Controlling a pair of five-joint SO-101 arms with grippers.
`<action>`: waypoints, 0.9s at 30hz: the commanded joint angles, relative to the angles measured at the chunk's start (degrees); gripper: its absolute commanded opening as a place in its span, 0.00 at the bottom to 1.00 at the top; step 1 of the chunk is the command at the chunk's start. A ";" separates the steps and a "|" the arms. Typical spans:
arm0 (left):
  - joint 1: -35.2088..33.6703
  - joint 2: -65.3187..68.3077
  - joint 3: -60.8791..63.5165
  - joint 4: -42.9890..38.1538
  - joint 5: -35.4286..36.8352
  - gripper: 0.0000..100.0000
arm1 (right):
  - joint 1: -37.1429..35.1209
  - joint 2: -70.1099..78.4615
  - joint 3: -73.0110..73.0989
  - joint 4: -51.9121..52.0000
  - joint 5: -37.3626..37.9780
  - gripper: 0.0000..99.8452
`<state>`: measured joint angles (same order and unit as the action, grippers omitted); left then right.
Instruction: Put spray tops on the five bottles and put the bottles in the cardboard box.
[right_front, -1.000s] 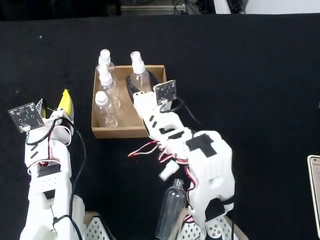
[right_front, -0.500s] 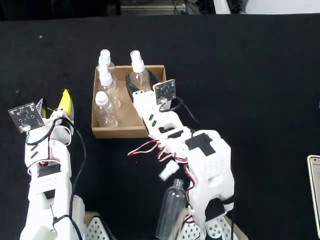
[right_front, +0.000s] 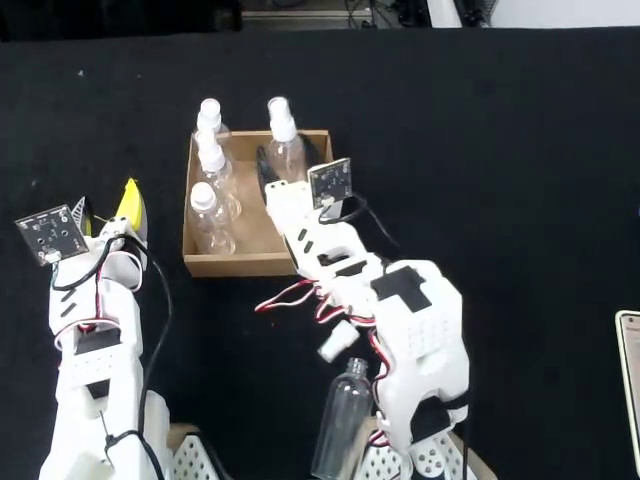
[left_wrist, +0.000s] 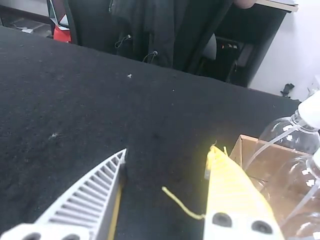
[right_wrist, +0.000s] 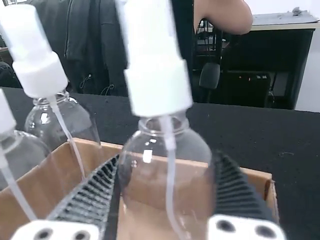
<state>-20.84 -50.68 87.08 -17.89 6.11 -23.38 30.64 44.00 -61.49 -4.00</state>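
Note:
The cardboard box (right_front: 240, 263) stands on the black table with three topped bottles (right_front: 213, 180) along its left side. A fourth clear bottle (right_front: 285, 150) with a white spray top stands upright at the box's far right corner. My right gripper (right_front: 275, 168) is opening around it, and the ribbed fingers (right_wrist: 95, 187) are on both sides of the bottle (right_wrist: 165, 160). A bottle without a top (right_front: 343, 408) lies by the right arm's base, with a loose spray top (right_front: 338, 340) just beyond it. Left of the box, my left gripper (right_front: 105, 208) is open with nothing between its fingers (left_wrist: 227, 185).
A flat device (right_front: 630, 370) lies at the table's right edge. The right arm's body and its red and white wires (right_front: 300, 298) stretch from the near edge to the box's front right. The box corner (left_wrist: 250, 152) sits just past the left gripper's yellow finger.
The right gripper has pushed the topped bottle a little farther back and to the right inside the box. The left arm has not moved.

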 joint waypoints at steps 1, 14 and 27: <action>-0.04 0.09 -0.48 -1.49 0.44 0.23 | -1.23 -0.84 -1.80 -1.58 0.00 0.25; -0.04 0.09 -0.48 -1.41 0.44 0.23 | -1.23 -3.74 0.57 -1.58 0.00 0.22; -0.04 0.09 -0.48 -1.41 0.35 0.23 | -1.23 -8.31 2.42 -1.49 -0.09 0.22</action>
<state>-20.84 -50.68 87.08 -17.89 6.11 -23.38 27.21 46.55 -61.49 -4.00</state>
